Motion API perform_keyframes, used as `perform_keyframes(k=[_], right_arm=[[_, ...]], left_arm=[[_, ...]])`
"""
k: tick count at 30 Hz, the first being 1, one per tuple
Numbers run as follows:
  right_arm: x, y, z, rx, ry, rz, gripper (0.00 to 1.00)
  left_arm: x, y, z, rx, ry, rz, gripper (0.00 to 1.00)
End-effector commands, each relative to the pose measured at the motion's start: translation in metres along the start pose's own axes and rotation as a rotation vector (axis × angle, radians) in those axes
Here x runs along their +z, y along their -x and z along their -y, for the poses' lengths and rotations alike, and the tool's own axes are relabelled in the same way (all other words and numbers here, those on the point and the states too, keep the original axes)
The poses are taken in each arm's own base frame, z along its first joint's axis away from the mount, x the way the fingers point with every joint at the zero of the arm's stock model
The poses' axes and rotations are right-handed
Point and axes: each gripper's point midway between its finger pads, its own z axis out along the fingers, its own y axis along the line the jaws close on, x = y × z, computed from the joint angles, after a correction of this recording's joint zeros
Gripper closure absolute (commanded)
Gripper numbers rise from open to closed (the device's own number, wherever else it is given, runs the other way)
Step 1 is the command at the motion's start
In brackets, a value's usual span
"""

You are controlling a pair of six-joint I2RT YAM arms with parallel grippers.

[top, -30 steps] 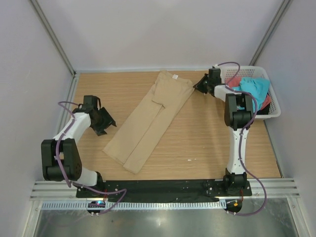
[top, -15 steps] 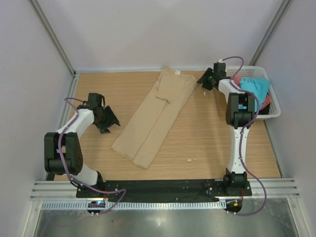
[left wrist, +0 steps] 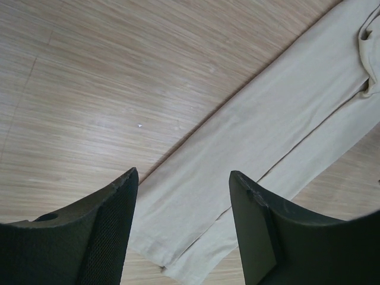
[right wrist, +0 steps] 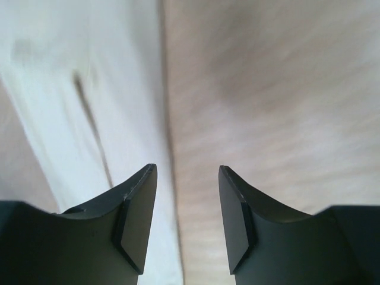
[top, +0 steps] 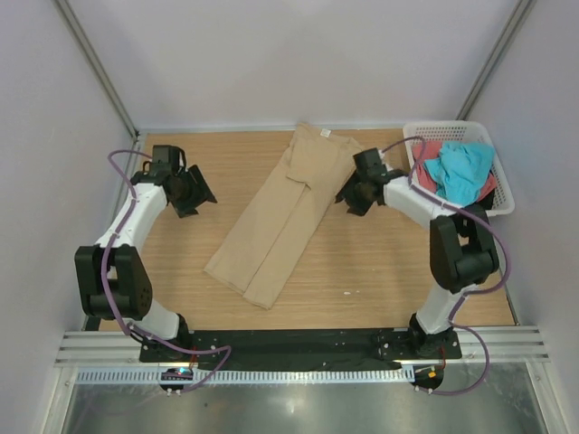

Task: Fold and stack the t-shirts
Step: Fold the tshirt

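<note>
The tan pair of trousers (top: 280, 217) is lying on the desk (top: 380, 262), folded into a long narrow strip. It is running slantwise from the middle of the far edge, where its small white label (top: 322, 134) is showing, toward the near edge, a little left of the middle. One fold line is running along its length.

The left tool (top: 201, 199) is hovering over the bare wood near the left edge, well apart from the trousers. Its fingers are standing spread and are holding nothing.

The right tool (top: 349, 197) is hanging just beside the right border of the strip, in its far half. Its fingers are also standing apart with nothing between them. The right wrist view is blurred, but they are not touching the cloth.

In the far right corner a white basket (top: 448, 125) is standing. A turquoise shirt (top: 457, 170) is lying crumpled in it on top of a coral-red shirt (top: 432, 149).
</note>
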Motion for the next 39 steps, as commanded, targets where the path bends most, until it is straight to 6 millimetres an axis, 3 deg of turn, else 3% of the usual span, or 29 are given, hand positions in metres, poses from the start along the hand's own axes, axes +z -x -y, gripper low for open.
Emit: perform_keyframes(k=[1,3,4,5,6,10,12,13,19,27,34,39], right_arm=[[-0.022,-0.072,0.01,0.031,-0.054,-0.052,0.49],[-0.039,-0.106,-0.002,0.009,-0.007,-0.059,0.51],[-0.041,-0.125,0.004,0.031,-0.022,-0.075,0.51],[-0.052,-0.133,-0.001,0.036,0.002,-0.071,0.51],[-0.059,-0.159,-0.006,-0.003,0.016,-0.096,0.52],[-0.077,-0.2,-0.011,-0.031,0.015,-0.1,0.52],[-0.079,-0.219,-0.018,-0.039,0.02,-0.115,0.52],[-0.083,-0.237,-0.023,-0.081,0.031,-0.136,0.52],[-0.076,-0.298,-0.039,-0.185,-0.001,-0.186,0.54],[-0.069,-0.328,-0.028,-0.238,-0.047,-0.199,0.56],[-0.075,-0.347,-0.038,-0.273,0.006,-0.235,0.62],[-0.076,-0.365,-0.028,-0.297,-0.009,-0.265,0.63]], left_arm=[[0.006,-0.009,-0.001,0.016,-0.022,-0.031,0.36],[0.008,-0.013,-0.004,0.01,-0.026,-0.043,0.36],[0.007,-0.014,-0.002,0.01,-0.034,-0.048,0.36],[0.007,-0.013,-0.001,0.011,-0.042,-0.047,0.36],[0.007,-0.013,-0.001,0.008,-0.042,-0.045,0.36],[0.009,-0.015,0.001,-0.002,-0.064,-0.062,0.36],[0.009,-0.017,0.004,-0.005,-0.082,-0.07,0.36],[0.009,-0.016,0.005,-0.007,-0.089,-0.068,0.36],[0.01,-0.02,0.004,-0.005,-0.089,-0.081,0.36],[0.009,-0.019,0.005,-0.004,-0.092,-0.079,0.36],[0.01,-0.02,0.005,-0.006,-0.093,-0.083,0.36],[0.011,-0.02,0.004,-0.006,-0.091,-0.082,0.36]])
